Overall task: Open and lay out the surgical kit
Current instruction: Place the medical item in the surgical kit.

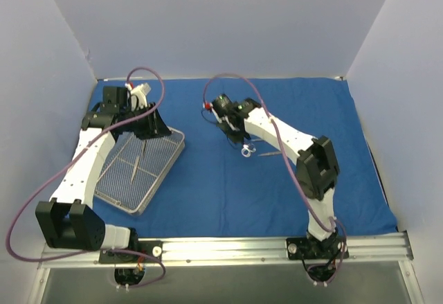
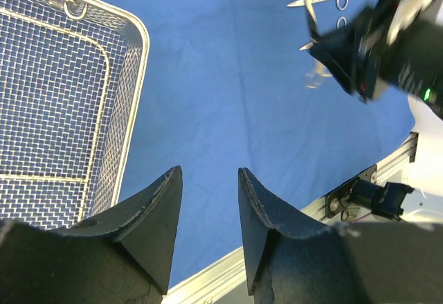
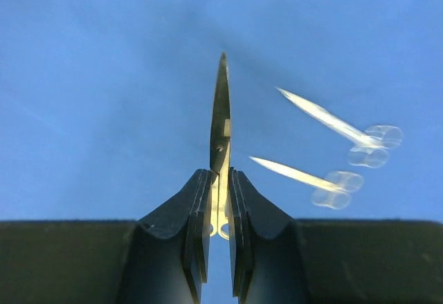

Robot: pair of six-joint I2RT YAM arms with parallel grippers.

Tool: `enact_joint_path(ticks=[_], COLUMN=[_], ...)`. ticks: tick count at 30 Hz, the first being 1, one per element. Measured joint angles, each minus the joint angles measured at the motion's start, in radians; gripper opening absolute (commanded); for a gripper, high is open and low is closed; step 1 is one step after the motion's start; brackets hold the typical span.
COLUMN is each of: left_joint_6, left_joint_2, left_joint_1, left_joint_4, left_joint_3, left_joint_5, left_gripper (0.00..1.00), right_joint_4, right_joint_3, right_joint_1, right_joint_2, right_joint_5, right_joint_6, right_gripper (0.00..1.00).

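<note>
Here, white walls (image 1: 208,20) enclose the blue cloth (image 1: 228,186); left pincer (image 2: 209,174) gapes, right pincer (image 3: 220,174) clamps probable scissors (image 3: 221,110).

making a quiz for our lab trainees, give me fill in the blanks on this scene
The right gripper is shut on a pair of ___.
The left gripper is open and holds ___.
In the right wrist view, ___ loose scissors lie on the blue cloth.
The wire-mesh tray sits on the robot's ___ side.
Missing: scissors; nothing; two; left

High rear overview, close wrist views, cloth (image 1: 228,186) shared
</note>
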Motion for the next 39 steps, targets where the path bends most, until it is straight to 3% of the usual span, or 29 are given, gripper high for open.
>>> enact_joint_path(ticks=[9,15,26,39], left_joint_6=[-0.073,-0.095,-0.088,-0.07], left_joint_2=[-0.061,-0.069,-0.126,-0.104], left_joint_1=[0.0,-0.006,-0.009,-0.009], left_joint_4=[0.107,0.153,0.164,0.156], left_joint_3=[-0.121,-0.128,-0.159,-0.167], left_joint_5=[0.002,0.001,-0.015,-0.029], left_gripper=[0.48,0.51,0.52,0.53], right_joint_4=[0.02,0.014,0.033,0.105], right_joint_3=[-0.343,-0.484,-0.64,-0.717], right_joint_1=[-0.095,-0.174,-0.209,-0.241], right_joint_2=[-0.211,-0.37,-0.381,-0.298], right_joint_5=[0.079,0.021,-0.171,-0.23], right_joint_6=[-0.654,-0.932,-1.077,-1.115], right_gripper=[0.0,0.0,0.0,0.0])
